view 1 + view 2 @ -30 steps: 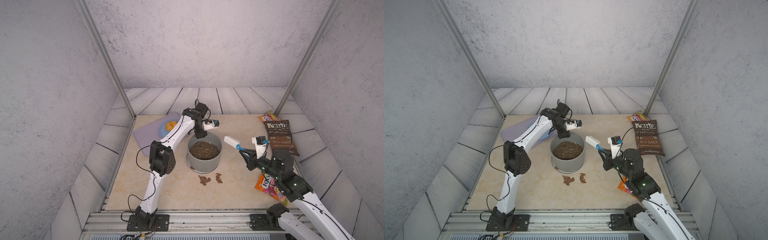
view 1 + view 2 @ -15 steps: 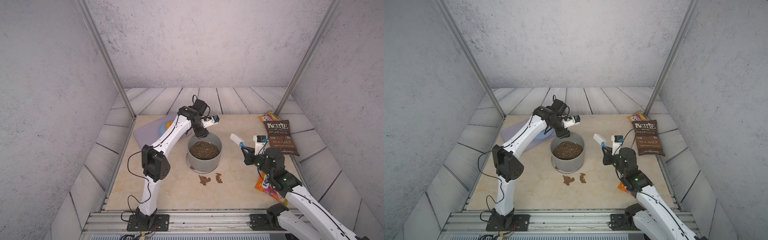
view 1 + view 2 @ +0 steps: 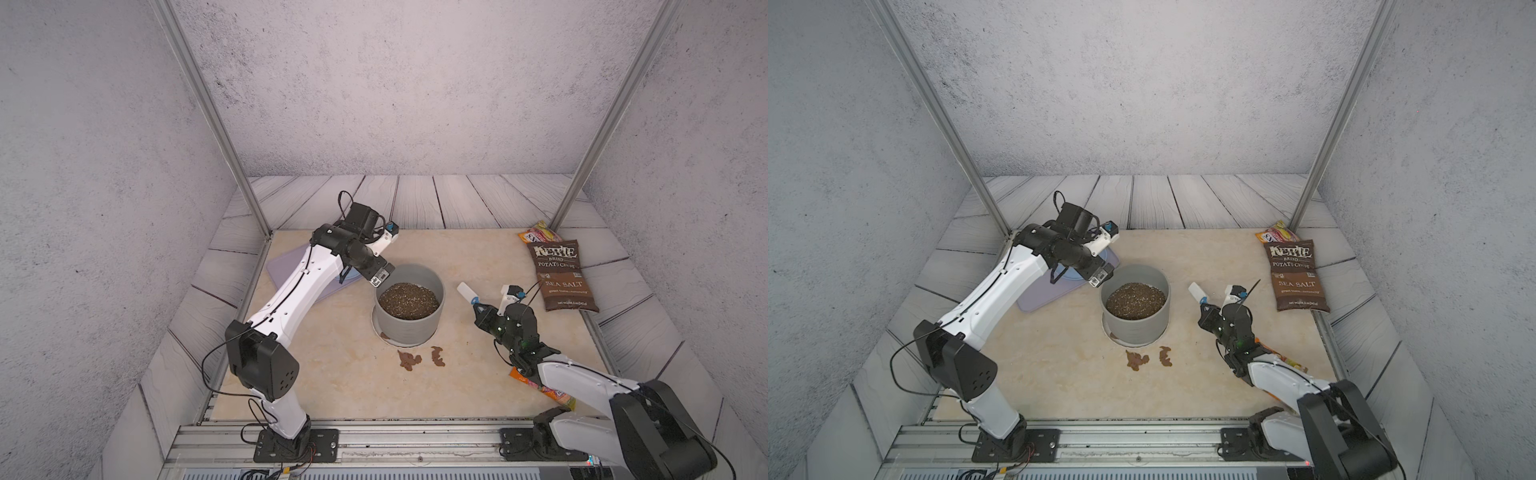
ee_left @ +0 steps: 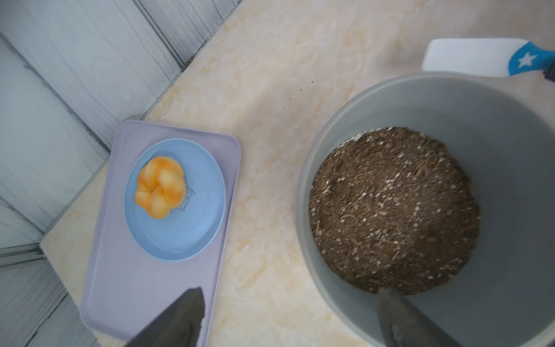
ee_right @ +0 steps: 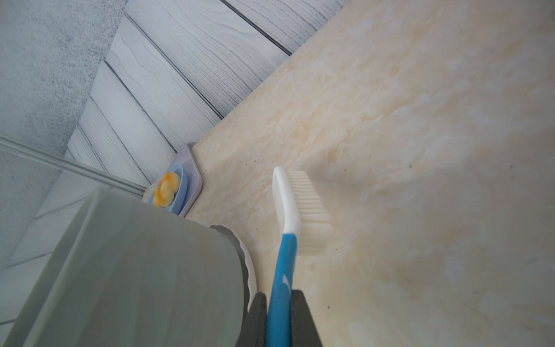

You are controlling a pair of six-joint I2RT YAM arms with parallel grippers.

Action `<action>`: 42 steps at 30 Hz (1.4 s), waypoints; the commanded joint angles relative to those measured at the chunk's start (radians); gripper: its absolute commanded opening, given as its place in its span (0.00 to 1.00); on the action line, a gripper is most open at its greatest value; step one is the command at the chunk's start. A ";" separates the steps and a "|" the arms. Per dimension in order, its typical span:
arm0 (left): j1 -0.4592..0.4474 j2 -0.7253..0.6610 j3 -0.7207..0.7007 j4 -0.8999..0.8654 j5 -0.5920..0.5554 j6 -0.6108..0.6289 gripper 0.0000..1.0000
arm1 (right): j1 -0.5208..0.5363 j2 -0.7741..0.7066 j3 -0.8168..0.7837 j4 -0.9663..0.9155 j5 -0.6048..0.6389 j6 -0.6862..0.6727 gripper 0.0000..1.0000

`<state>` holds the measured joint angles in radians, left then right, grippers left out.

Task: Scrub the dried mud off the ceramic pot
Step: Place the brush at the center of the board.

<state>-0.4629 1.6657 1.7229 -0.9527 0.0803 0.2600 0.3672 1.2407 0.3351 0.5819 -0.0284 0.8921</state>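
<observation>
tray (image 4: pixel 120 270): rear-left corner of worktop (image 3: pixel 332 386); carries blue plate (image 4: pixel 195 234) with bun (image 4: pixel 160 186); no obstruction.
left hand (image 3: pixel 380 277): released, fingers (image 4: pixel 180 318) spread high above rear-left rim of ceramic pot (image 3: pixel 409 322).
ceramic pot: upright, mid-worktop, soil (image 3: pixel 409 299) inside.
dried mud (image 3: pixel 409 359): two clumps on worktop, just front of pot.
right hand (image 3: pixel 478 308): clenched on brush (image 3: pixel 465 291); right of pot, apart; nearer arm to mud.
brush axis: head points rear-left; bristles face away from pot wall, judged to need turning.
chip bag (image 3: pixel 561 274): right edge, clear.
</observation>
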 commanded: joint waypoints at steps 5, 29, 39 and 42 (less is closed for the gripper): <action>0.113 -0.157 -0.237 0.195 0.095 -0.223 0.98 | -0.003 0.200 -0.055 0.421 -0.054 0.277 0.10; 0.247 -0.239 -0.653 0.457 0.097 -0.392 0.98 | 0.003 -0.015 -0.004 -0.259 -0.019 0.258 0.64; 0.310 -0.231 -0.709 0.504 0.082 -0.389 0.98 | -0.004 -0.121 0.062 -0.626 0.007 0.188 0.74; 0.318 -0.218 -0.710 0.507 0.084 -0.382 0.98 | -0.005 -0.115 0.062 -0.641 0.008 0.182 0.76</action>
<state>-0.1566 1.4342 1.0252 -0.4644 0.1688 -0.1253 0.3672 1.1324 0.3813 0.0486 -0.0479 1.1027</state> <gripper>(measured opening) 0.980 0.752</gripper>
